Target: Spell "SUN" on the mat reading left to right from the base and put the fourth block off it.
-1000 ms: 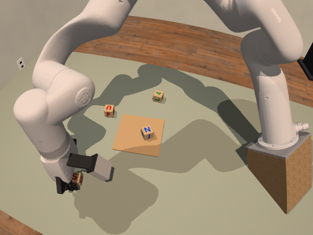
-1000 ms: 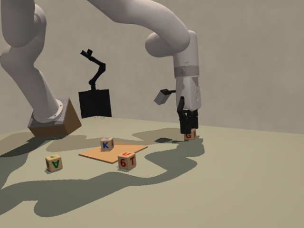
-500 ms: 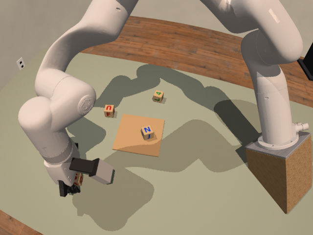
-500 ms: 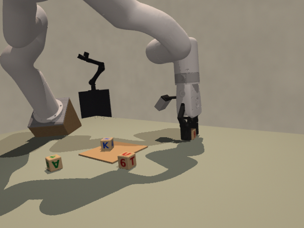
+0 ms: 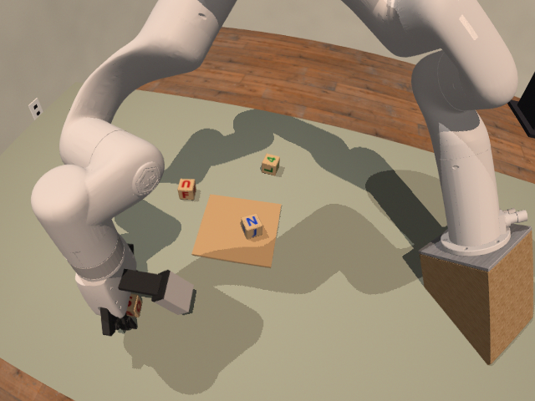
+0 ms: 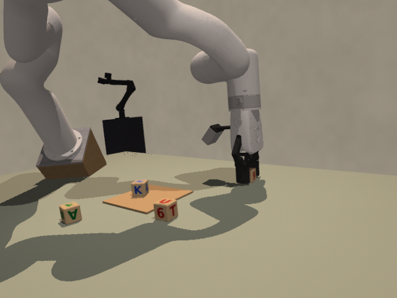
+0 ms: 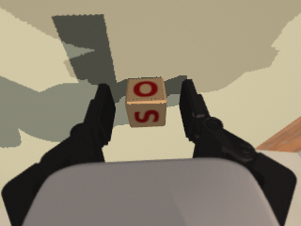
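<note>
I'm straddling the S block (image 7: 145, 102) with fingers wide, apparently not touching; only the N block (image 5: 251, 225) is sitting on the mat (image 5: 224, 241), U block (image 5: 186, 189) waiting.

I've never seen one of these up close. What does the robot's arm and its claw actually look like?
The arm is smooth, off-white, built of thick rounded tubes with bulging joints; one joint cap bears an embossed hexagon mark. A grey band rings the wrist. The gripper has two black jointed fingers. A small grey box sticks out on a black bracket.
</note>
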Tool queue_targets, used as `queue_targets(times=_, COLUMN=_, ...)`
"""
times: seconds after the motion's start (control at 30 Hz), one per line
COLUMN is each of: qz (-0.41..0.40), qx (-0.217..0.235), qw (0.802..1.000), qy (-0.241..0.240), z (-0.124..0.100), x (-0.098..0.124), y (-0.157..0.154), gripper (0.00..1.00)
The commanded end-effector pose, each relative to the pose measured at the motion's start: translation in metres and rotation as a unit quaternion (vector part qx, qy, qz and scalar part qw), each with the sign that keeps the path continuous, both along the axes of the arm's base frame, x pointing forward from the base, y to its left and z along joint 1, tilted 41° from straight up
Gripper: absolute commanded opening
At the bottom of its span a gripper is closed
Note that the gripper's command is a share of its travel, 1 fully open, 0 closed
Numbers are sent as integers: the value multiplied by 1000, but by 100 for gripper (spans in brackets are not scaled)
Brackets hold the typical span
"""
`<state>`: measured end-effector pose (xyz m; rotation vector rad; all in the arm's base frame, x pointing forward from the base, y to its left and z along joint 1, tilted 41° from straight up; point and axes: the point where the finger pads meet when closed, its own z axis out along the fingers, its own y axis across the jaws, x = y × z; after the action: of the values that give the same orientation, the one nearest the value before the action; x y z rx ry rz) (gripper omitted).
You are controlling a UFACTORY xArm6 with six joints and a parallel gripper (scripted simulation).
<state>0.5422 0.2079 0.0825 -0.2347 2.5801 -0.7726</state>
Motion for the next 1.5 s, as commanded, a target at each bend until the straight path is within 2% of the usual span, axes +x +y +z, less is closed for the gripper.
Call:
queue_targets(times=0.0, qz=1, qx=1, qw=1000, qy=-1, z=2, x=1, y=1, gripper=69)
queue_targets(times=0.63, qz=1, qx=1, qw=1000, qy=-1, z=2, x=1, y=1, gripper=69)
queue_targets(times=0.67, qz=1, qx=1, qw=1000, qy=-1, z=2, x=1, y=1, gripper=47)
queue_targets(times=1.2, qz=1, qx=1, qw=1000, qy=-1, z=2, x=1, y=1, gripper=47)
queue_targets(times=1.23, qz=1, qx=1, qw=1000, qy=-1, z=2, x=1, y=1, gripper=27)
queue_targets(times=1.47, qz=1, qx=1, qw=1000, qy=-1, z=2, x=1, y=1, gripper=27)
